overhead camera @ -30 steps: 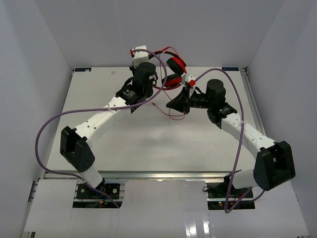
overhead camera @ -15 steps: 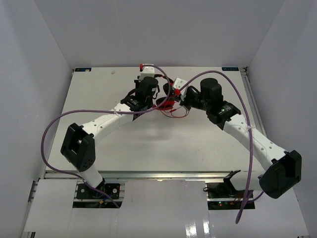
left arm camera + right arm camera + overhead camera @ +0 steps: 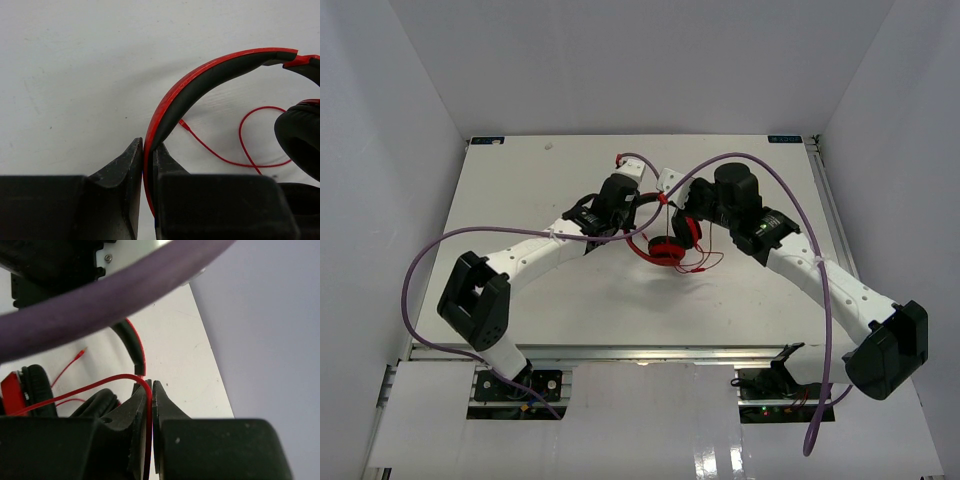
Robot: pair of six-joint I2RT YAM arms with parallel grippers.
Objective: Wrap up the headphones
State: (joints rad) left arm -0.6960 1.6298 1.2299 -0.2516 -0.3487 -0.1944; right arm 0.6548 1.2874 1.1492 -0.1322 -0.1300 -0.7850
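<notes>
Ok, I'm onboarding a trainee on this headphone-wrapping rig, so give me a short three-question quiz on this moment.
1. True or false: the left gripper is shut on the headband of the headphones.
2. What does the right gripper pinch? A) nothing B) the red cord C) the headband
3. What colour is the robot cable crossing the top of the right wrist view?
Key: 1 true; 2 B; 3 purple.

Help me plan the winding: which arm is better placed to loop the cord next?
Right, probably: the right gripper pinches the cord, while the left gripper clamps the headband, anchoring the headphones.
</notes>
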